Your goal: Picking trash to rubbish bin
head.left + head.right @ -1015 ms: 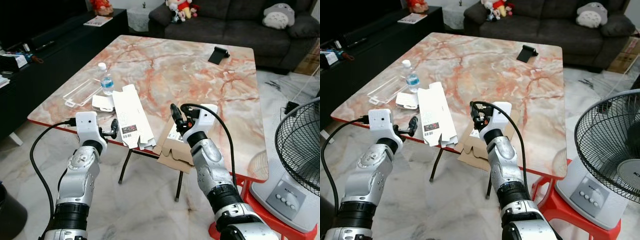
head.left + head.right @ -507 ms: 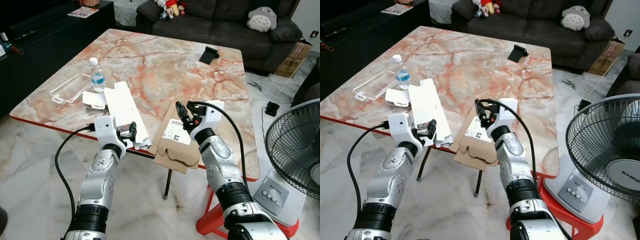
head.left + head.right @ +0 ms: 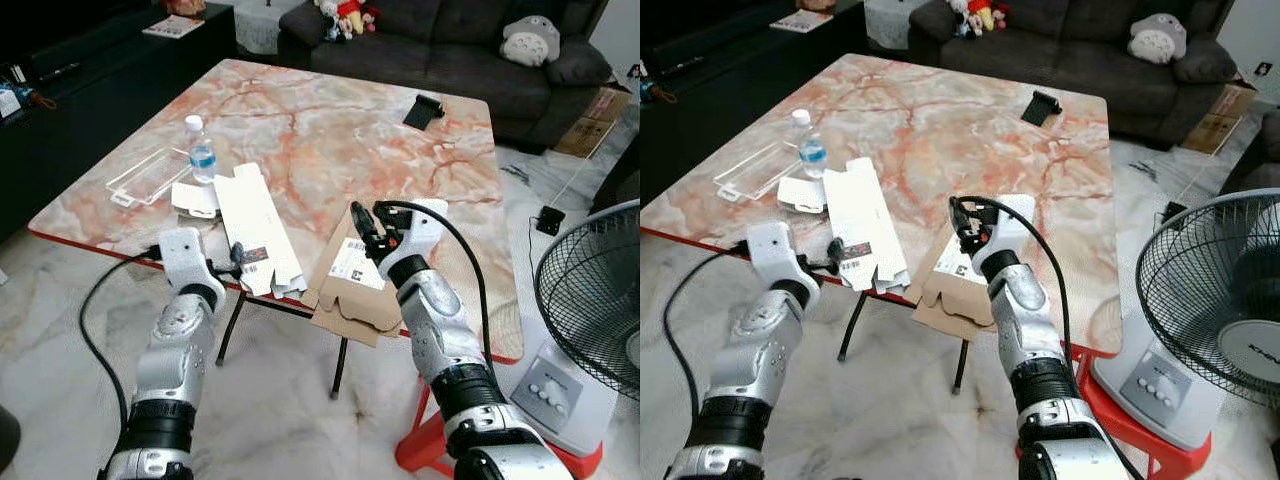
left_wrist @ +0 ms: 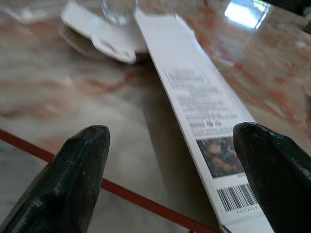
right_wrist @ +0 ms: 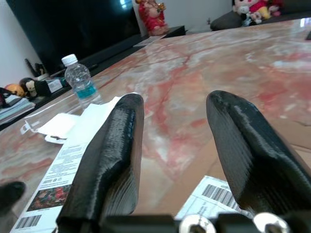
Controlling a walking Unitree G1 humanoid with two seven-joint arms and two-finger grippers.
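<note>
A flattened white carton lies on the marble table, its near end past the front edge. My left gripper is open beside that near end; in the left wrist view the carton runs between the spread fingers without touching them. A flattened brown cardboard box overhangs the front edge further right. My right gripper is open just above its far part, with nothing between the fingers. A small water bottle stands beyond the carton.
A clear plastic tray and a white wrapper lie by the bottle. A black phone stand sits at the table's far side. A standing fan and a red stool are at my right, with a dark sofa behind.
The camera has shifted, so the whole scene sits differently. My left gripper sits slightly further left of the white carton's near end. The right gripper stays over the brown box.
</note>
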